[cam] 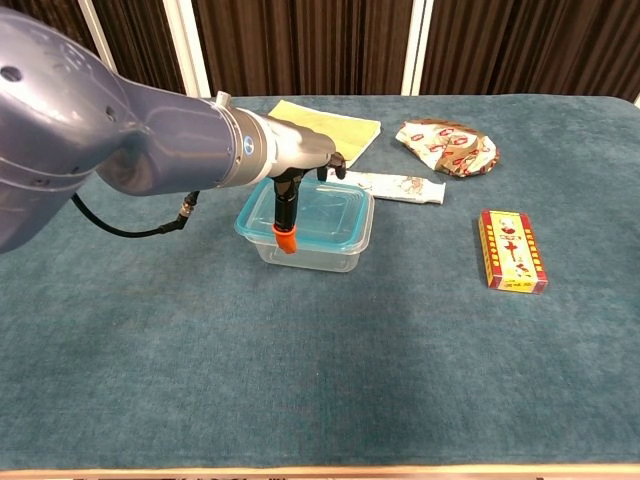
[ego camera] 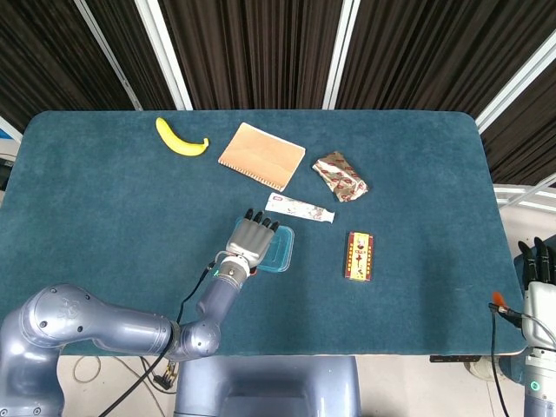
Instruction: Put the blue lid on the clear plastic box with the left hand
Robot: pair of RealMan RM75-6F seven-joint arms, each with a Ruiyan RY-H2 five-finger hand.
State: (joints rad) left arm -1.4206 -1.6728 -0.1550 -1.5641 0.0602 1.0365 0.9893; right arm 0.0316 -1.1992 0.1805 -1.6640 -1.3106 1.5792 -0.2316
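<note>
The blue lid (cam: 315,208) sits on top of the clear plastic box (cam: 318,248), and the box stands on the teal table (ego camera: 104,200) a bit nearer the front edge than the middle. From the chest view the lid hangs a little past the box on the left side, so it does not look pushed all the way down there. The left hand (ego camera: 253,238) is raised above the left part of the lid with its fingers stretched out over it, and the thumb with the orange tip (cam: 285,240) points down the box's front left side. Just behind the box lies a white tube (ego camera: 300,209). To the right of the box is a red and yellow carton (ego camera: 359,256), lying flat. Farther back from the box are a tan notebook (ego camera: 261,155), a crinkly snack bag (ego camera: 340,176) and, far off to the back left, a yellow banana (ego camera: 180,139). The right hand (ego camera: 540,263) is way over past the table's right edge, far from the box, with its dark fingers pointing up and nothing in it.
</note>
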